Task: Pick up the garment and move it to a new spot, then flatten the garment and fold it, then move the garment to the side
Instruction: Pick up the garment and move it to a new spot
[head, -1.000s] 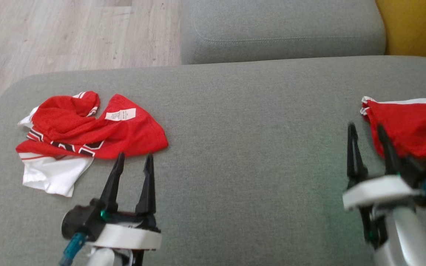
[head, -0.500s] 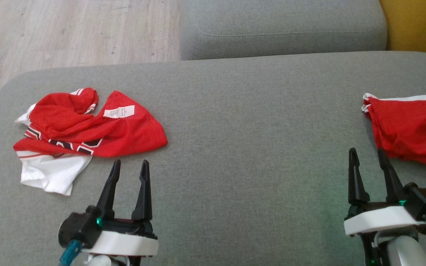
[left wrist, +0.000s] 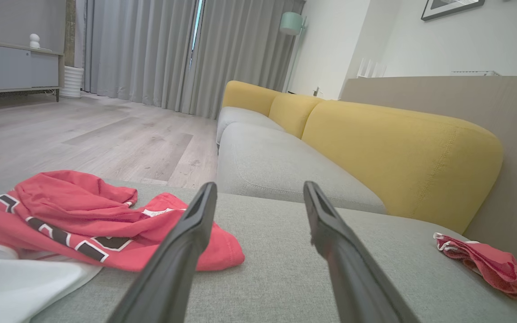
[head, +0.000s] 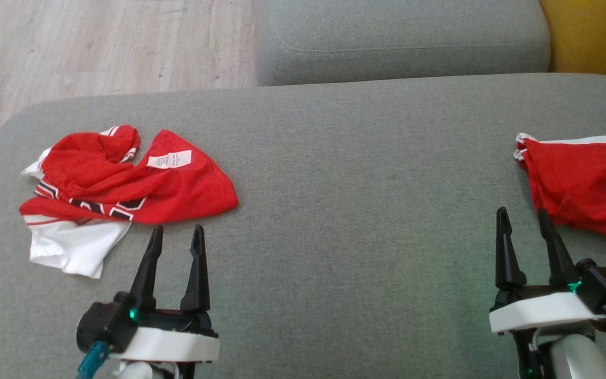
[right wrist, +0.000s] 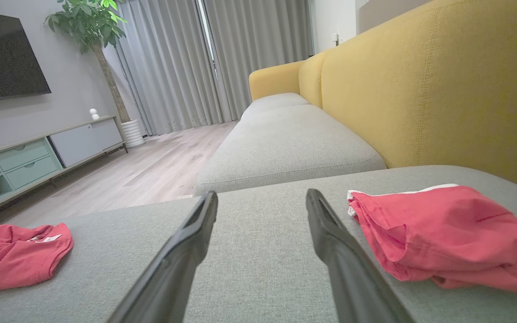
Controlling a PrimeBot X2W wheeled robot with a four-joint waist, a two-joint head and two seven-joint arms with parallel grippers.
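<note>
**Seat cushion, two red garments, both grippers empty**

1. Wood floor [head: 98,47]: pale planks, far left, beyond the cushion edge.
2. Crumpled jersey [head: 124,184]: red mesh with black-and-white lettering and a white panel, bunched in a heap on the left part of the grey seat cushion [head: 345,210]. A white label lies face up on its top fold.
3. Left gripper [head: 177,227]: fingers spread, nothing between them. The tips stand just short of the jersey's near hem, apart from the cloth.
4. Second grey cushion [head: 403,42]: behind the first, centre of the head view.
5. Right gripper [head: 522,210]: fingers spread and empty, just beside the near left corner of item 6; contact cannot be told.
6. Folded red garment [head: 582,184]: a compact, roughly flat bundle with a white band along its far edge, lying at the cushion's right end.
7. Yellow backrest [head: 592,37]: far right corner.
</note>
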